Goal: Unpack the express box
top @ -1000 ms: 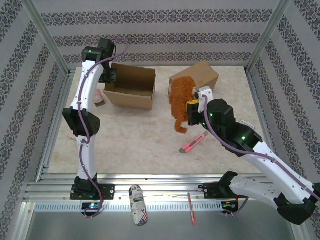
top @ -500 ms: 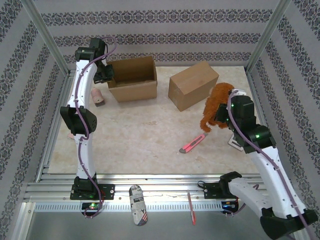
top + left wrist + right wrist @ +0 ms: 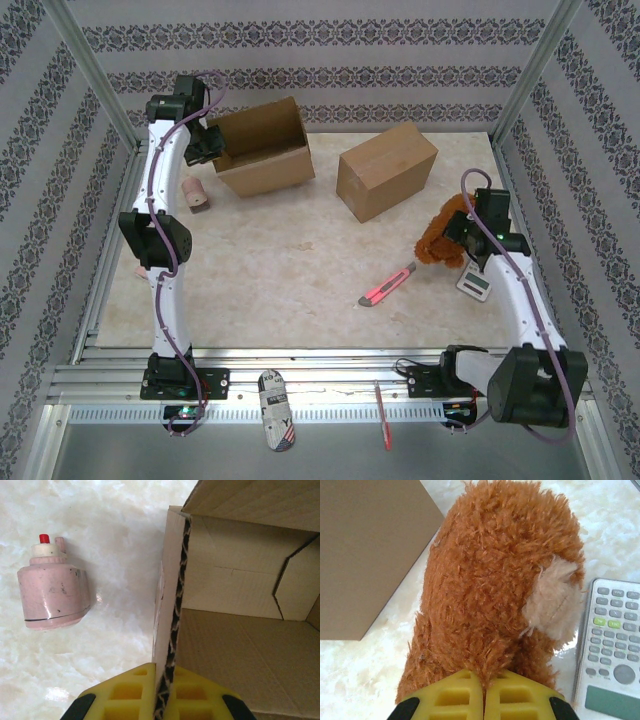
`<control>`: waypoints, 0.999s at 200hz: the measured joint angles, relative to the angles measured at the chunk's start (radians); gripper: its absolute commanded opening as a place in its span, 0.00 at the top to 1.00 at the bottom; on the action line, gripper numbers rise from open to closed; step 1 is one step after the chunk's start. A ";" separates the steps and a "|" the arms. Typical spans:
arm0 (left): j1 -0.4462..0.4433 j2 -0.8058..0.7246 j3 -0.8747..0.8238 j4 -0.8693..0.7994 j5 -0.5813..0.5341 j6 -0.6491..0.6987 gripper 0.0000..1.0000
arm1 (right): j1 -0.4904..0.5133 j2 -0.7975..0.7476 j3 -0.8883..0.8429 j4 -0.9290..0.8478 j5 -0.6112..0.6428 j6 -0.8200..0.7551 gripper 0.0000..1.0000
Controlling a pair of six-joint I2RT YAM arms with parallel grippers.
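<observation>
- Rightward since a second ago: right hand (image 3: 483, 682) carries the plush (image 3: 495, 580) away from the shut box (image 3: 370, 555); calculator (image 3: 610, 645) lies just right of the hand.
- It grasps fur only; plush may slip or land on the calculator.
- Left hand (image 3: 162, 675) pinches the tilted open box (image 3: 240, 605) by its wall; cardboard could slip free.

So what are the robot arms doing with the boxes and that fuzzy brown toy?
They're unpacking. The left gripper is pinched shut on a side wall of the open cardboard box at the back of the table, with a small pink container beside it. The right gripper is clamped on the fuzzy brown plush toy at the right side, next to a calculator. A second box, closed, sits in the middle, with a pink box cutter in front of it.
</observation>
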 measured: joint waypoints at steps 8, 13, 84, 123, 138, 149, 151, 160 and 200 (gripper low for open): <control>0.002 0.000 0.000 0.001 0.003 -0.003 1.00 | -0.005 0.024 0.000 0.019 0.000 0.000 1.00; 0.004 0.000 0.000 0.002 0.006 -0.004 1.00 | -0.010 0.039 0.000 0.032 0.000 0.000 1.00; 0.006 0.000 0.000 0.005 0.032 -0.007 0.91 | -0.038 0.225 -0.014 0.154 0.007 0.002 1.00; 0.008 0.000 0.000 0.006 0.061 -0.010 0.81 | -0.049 0.294 -0.014 0.190 0.011 0.005 0.91; 0.010 0.000 0.000 0.011 0.078 -0.011 0.75 | -0.053 0.304 -0.014 0.198 0.011 0.011 0.82; 0.012 0.000 0.000 0.017 0.086 -0.011 0.70 | -0.055 0.304 -0.014 0.209 0.011 0.019 0.77; 0.013 0.000 0.000 0.017 0.089 -0.012 0.69 | -0.055 0.304 -0.014 0.211 0.011 0.018 0.75; 0.014 0.000 0.000 0.020 0.097 -0.016 0.65 | -0.055 0.304 -0.014 0.222 0.011 0.019 0.71; 0.019 0.000 0.000 0.056 0.141 -0.032 0.27 | -0.062 0.305 -0.014 0.238 0.011 0.023 0.51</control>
